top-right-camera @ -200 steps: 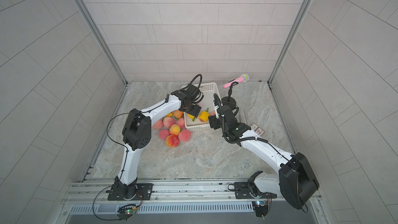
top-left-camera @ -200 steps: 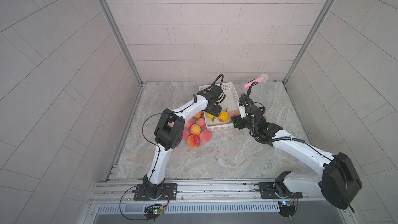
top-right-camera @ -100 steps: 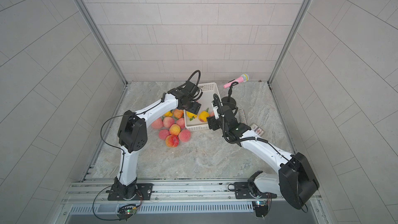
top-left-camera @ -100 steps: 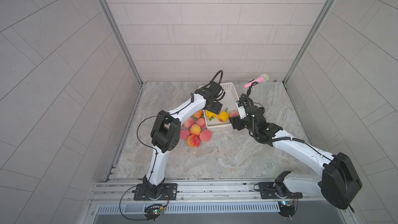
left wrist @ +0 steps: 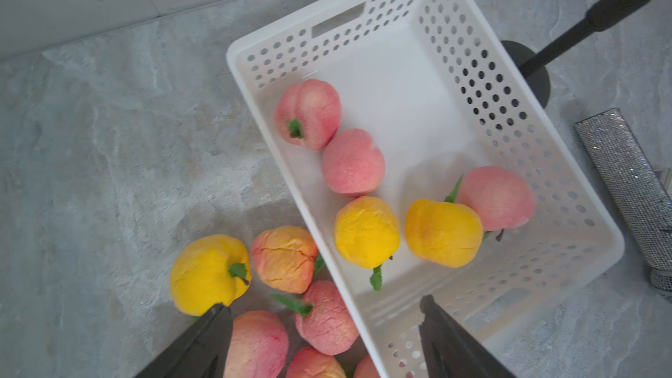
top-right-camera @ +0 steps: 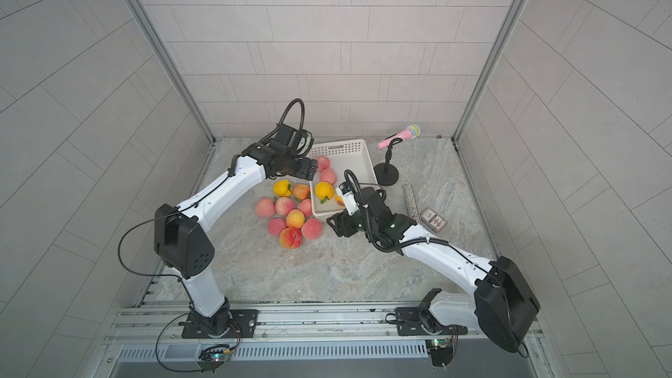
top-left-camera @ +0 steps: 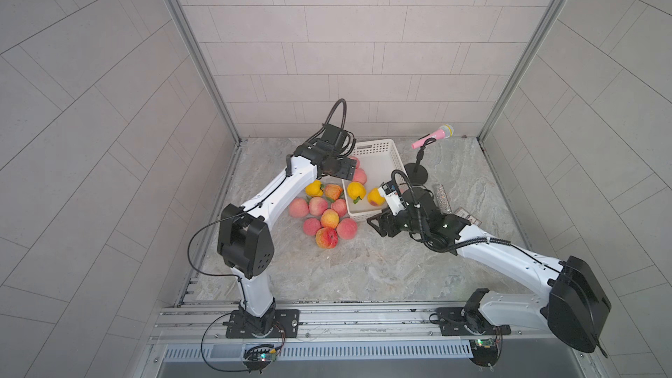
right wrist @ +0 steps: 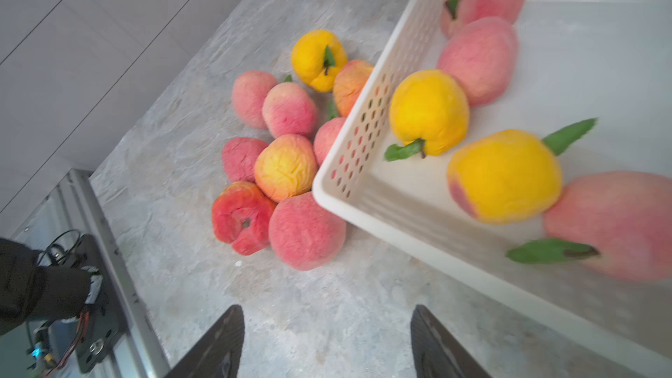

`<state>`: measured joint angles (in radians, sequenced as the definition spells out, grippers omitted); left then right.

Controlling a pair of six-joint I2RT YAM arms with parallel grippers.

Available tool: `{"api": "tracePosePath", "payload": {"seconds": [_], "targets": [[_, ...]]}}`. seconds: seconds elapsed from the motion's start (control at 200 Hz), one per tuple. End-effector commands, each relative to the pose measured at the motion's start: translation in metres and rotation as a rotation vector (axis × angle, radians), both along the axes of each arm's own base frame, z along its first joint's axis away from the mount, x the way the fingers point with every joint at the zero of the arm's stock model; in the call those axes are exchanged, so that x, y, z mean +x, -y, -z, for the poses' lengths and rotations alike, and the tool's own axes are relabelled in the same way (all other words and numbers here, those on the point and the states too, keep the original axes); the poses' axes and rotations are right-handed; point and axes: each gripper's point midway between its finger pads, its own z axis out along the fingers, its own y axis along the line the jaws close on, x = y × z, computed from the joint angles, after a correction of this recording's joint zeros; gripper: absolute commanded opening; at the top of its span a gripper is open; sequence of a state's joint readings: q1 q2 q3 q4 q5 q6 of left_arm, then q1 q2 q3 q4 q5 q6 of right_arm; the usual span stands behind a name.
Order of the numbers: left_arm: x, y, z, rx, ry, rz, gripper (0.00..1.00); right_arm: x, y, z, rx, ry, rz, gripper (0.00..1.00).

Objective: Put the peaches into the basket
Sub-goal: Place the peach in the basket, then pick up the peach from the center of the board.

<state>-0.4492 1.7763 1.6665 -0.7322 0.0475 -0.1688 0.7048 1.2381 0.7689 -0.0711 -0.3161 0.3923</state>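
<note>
The left tool (left wrist: 323,302) has its jaws spread wide and grips nothing. One jaw shows over the fruit on the desk (left wrist: 109,140), the other over the basket (left wrist: 472,85). In both top views it hangs above the basket's long wall on the robot's left side, toward the end with the slot handle.

The right tool (right wrist: 327,308) is also open and empty, over bare desk. In a top view this tool (top-left-camera: 376,221) sits just off the basket's near end, with the loose fruit just beside it.

Five peaches (left wrist: 352,167) lie in the basket. Two pink ones touch each other along that left long wall. Two yellow ones (left wrist: 365,230) lie side by side closer to the near end. A third pink one (left wrist: 498,198) is pressed against the second yellow, by the opposite wall.

Nine more sit on the desk in a tight cluster outside the left long wall. A yellow one (top-left-camera: 314,188) is farthest from the robot's base, with an orange-blushed one between it and the basket. A deep red one (top-left-camera: 326,238) is nearest the base, and pink ones fill the middle.

On the basket's other side stands a pink microphone (top-left-camera: 434,135) on a black stand (top-left-camera: 417,176). A glittery tube (top-right-camera: 411,200) and a small box (top-right-camera: 432,220) lie on the desk near the right arm.
</note>
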Motion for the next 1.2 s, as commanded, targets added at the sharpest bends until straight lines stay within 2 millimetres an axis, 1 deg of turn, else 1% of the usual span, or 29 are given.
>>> {"api": "tracePosePath", "payload": {"seconds": [0.0,0.135,0.275,0.34,0.42,0.55,0.675,0.786,0.931,1.106,1.196], "targets": [[-0.004,-0.023,0.002,-0.055,-0.028,-0.042,0.87,-0.016,-0.014,0.008,0.079,-0.071,-0.001,0.74],[-0.005,-0.058,0.002,-0.091,-0.014,-0.120,0.87,-0.017,-0.027,0.019,0.132,-0.100,0.040,0.74],[-0.008,-0.101,0.008,-0.109,0.020,-0.230,0.87,-0.007,-0.035,0.036,0.149,-0.127,0.109,0.74],[-0.008,-0.116,0.009,-0.112,0.033,-0.265,0.87,-0.002,-0.037,0.044,0.149,-0.153,0.150,0.74],[-0.007,-0.127,0.009,-0.104,0.037,-0.291,0.87,0.001,-0.047,0.050,0.164,-0.169,0.158,0.74],[-0.007,-0.130,0.013,-0.105,0.026,-0.299,0.87,0.004,-0.059,0.057,0.156,-0.164,0.166,0.75],[-0.007,-0.130,0.014,-0.106,0.022,-0.294,0.87,0.009,-0.068,0.070,0.156,-0.194,0.171,0.76],[-0.008,-0.131,0.014,-0.102,0.021,-0.295,0.87,0.014,-0.069,0.078,0.135,-0.201,0.192,0.77],[-0.008,-0.131,0.013,-0.099,0.026,-0.294,0.87,0.019,-0.069,0.083,0.096,-0.201,0.207,0.80],[-0.008,-0.131,0.013,-0.098,0.025,-0.291,0.87,0.018,-0.076,0.088,0.105,-0.218,0.184,0.80],[-0.008,-0.130,0.013,-0.098,0.024,-0.290,0.87,0.019,-0.076,0.092,0.095,-0.225,0.189,0.80]]}}
